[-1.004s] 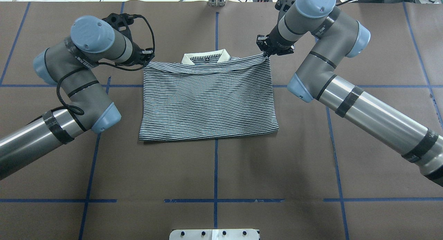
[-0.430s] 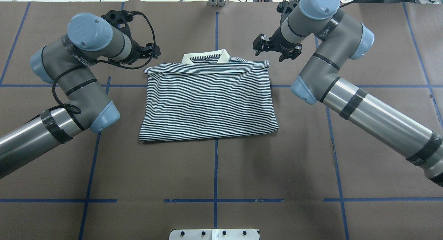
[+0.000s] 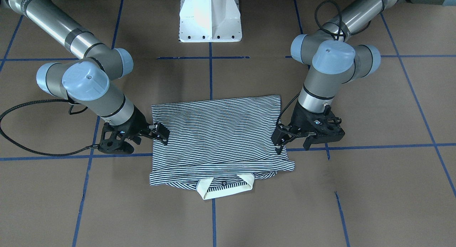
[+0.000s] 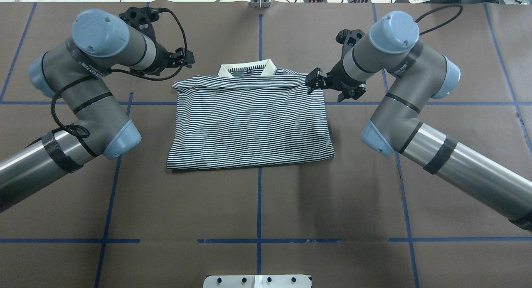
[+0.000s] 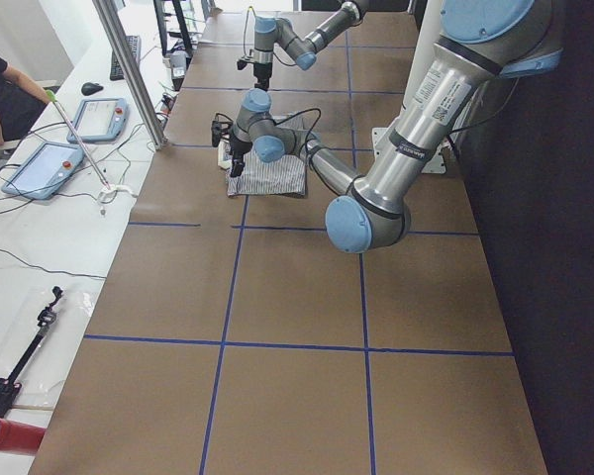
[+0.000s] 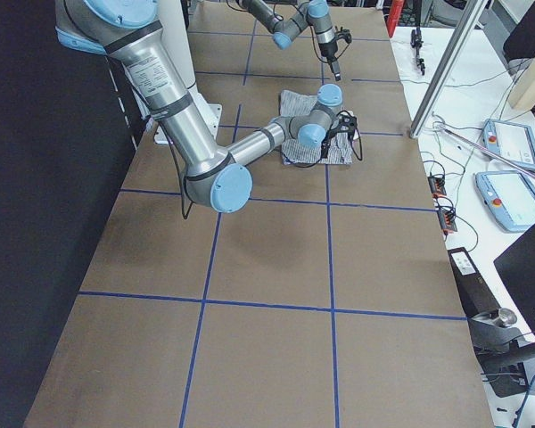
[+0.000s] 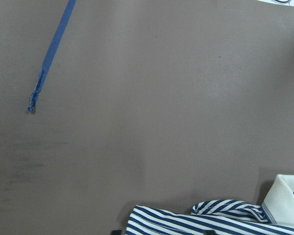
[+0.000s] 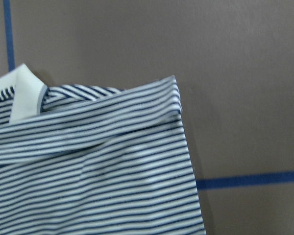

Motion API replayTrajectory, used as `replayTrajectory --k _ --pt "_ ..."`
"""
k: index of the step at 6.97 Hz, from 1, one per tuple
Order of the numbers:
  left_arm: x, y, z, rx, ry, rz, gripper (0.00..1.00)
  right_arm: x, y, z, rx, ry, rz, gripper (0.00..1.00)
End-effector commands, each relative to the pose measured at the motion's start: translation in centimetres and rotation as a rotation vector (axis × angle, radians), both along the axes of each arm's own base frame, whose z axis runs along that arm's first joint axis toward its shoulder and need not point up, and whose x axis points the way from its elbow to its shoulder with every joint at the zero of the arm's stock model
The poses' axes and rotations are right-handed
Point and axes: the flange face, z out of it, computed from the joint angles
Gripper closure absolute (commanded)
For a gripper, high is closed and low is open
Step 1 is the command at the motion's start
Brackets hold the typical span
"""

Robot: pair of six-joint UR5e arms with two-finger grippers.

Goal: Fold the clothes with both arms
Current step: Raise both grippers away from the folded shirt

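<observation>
Striped polo shirt (image 4: 249, 121) lies folded flat at the centre of the brown table (image 4: 257, 205). Cream collar (image 4: 248, 67) sits at the edge far from the robot, with 1 folded band of fabric across just below it. Right gripper (image 4: 332, 85) is over the shirt's far right corner, jaws spread, gripping nothing; 1 finger (image 4: 314, 78) is above the striped edge. Left gripper (image 4: 183, 58) is just off the far left corner over bare table, jaws spread, holding nothing. Left wrist view shows mostly table, shirt corner at the bottom edge.
</observation>
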Motion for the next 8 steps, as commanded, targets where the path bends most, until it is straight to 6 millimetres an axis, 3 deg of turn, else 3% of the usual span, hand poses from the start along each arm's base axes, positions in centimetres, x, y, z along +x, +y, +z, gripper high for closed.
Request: replayTrajectory --k 1,4,8 --pt "-0.9 0.8 -1.7 0.012 0.018 -0.002 0.0 -1.0 7.5 -0.5 -0.096 0.066 -0.028 0.0" --pt "-1.5 1.6 -3.3 0.024 0.033 -0.002 0.0 -4.2 11.2 1.0 -0.075 0.146 -0.045 0.0" --pt "-1.5 1.7 -3.5 0.015 0.043 -0.011 0.0 -5.1 10.9 2.9 -0.071 0.188 -0.039 0.0"
